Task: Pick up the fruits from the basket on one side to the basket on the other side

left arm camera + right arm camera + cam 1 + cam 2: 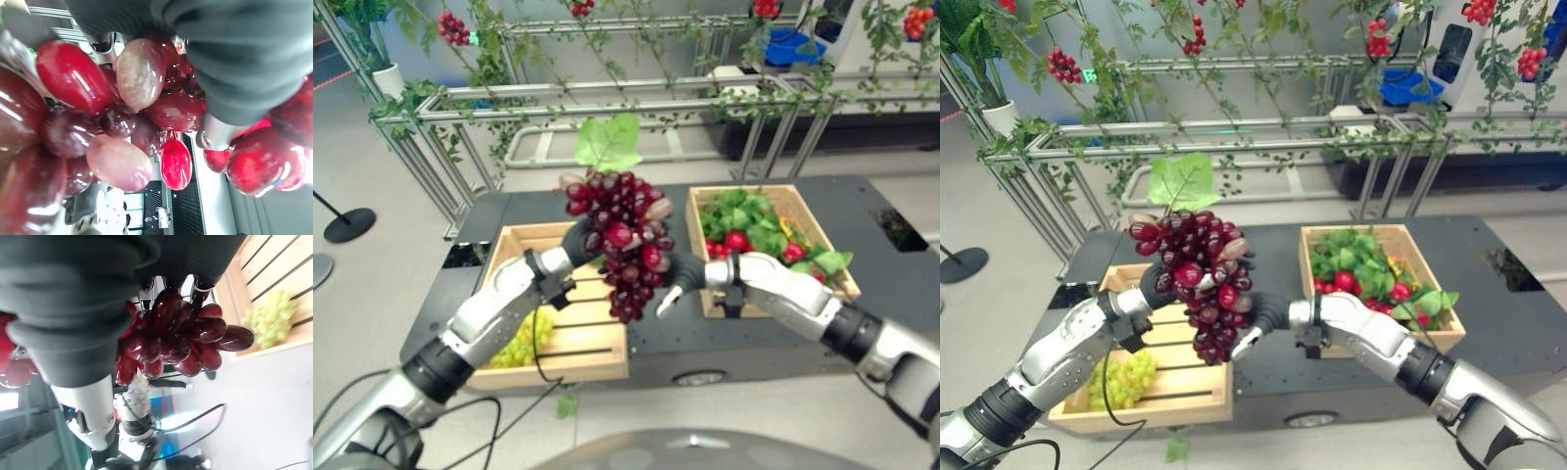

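Dark red grape bunch with a broad green leaf at its stem (622, 240): in the left eye view we find it held aloft between the two wooden slatted baskets, above the gap on the dark bench (891, 294). Our left hand (576, 240) meets it from the left at the upper part, with the dark cover against the berries; our right hand (677, 279) meets it from the right lower down, one silver finger pointing downward beside the cluster. We judge this a handover in mid-air, the bunch being carried from one side toward the other.

Right eye view: the left wooden basket (1151, 392) holds a pale green grape bunch (1121, 377); the right wooden basket (1410, 255) holds red round fruits among green leaves (1361, 269). The red bunch hangs clear of both, so neither basket has it. Behind stands a metal trellis with leafy vines and red berry clusters (1234, 132).

Left wrist view: glossy red berries crowd right against the dark ribbed cover. We cannot tell from here how that hand's fingers are set, for the fruit hides them.

Right wrist view: the silver dark-tipped fingers (196, 293) reach down over the top of the cluster and seem to bear on it, berries bulging between them; we read this as an open hand, not yet holding the bunch. The pale green grapes and basket slats show beyond.

Risk, in our judgement: loose berries may drop if the left hand lets go early.
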